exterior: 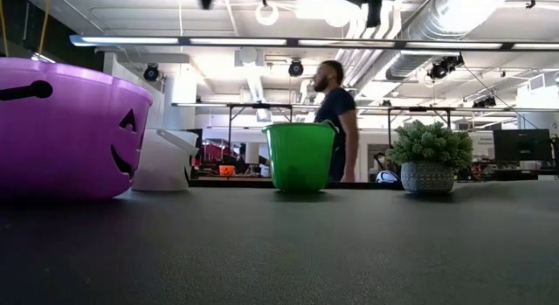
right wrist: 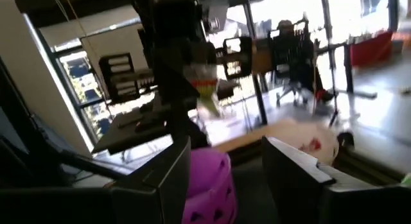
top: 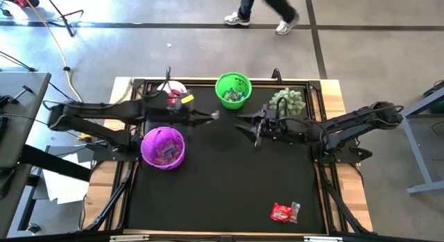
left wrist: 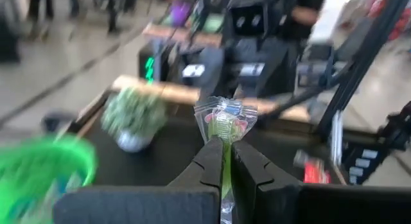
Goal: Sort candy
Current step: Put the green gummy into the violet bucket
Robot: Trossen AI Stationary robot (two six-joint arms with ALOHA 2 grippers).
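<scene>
Candy (left wrist: 225, 121), crinkly clear-wrapped, pinched by left gripper (left wrist: 226, 161); right gripper (right wrist: 226, 161) wide; green bucket (top: 233, 90) seemingly holds sweets.

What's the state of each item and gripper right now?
left gripper: shut on clear-wrapped candy, held above the table.
right gripper: open, empty, facing the left one.
purple bucket: upright, candy inside.
green bucket: upright, candy inside.
white bucket: upright, contents unclear.
red candy: lying on the mat, unsorted.

My left claw (top: 215, 116) is clamped shut, reaching toward three o'clock; my right claw (top: 244, 129) faces it, fingers spread.
</scene>
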